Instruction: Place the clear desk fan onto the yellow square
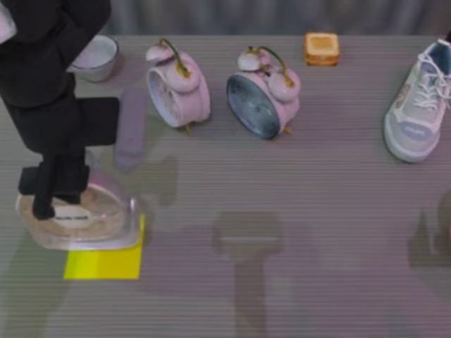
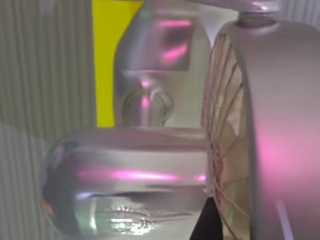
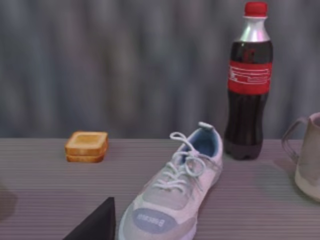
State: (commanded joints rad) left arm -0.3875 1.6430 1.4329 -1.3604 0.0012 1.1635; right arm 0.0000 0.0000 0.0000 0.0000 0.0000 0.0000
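Top view: left gripper [image 1: 44, 204] at counter's [image 1: 296, 197] left, fingers pinching clear round plastic desk fan [image 1: 91, 215]. Fan sits partly over flat bright yellow square [image 1: 102, 264], mostly off far edge. Best: slide fan nearer, centre it, lower gently. Pink twin-bell alarm clocks [image 1: 177, 88], toast block [image 1: 321, 48], white sneaker [image 1: 421, 98] well apart, nothing blocking. Right arm unseen.

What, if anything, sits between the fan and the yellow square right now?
Nothing visible. The clear desk fan already overlaps the far part of the yellow square, with the left gripper on it. The alarm clocks stand apart, farther back on the table.
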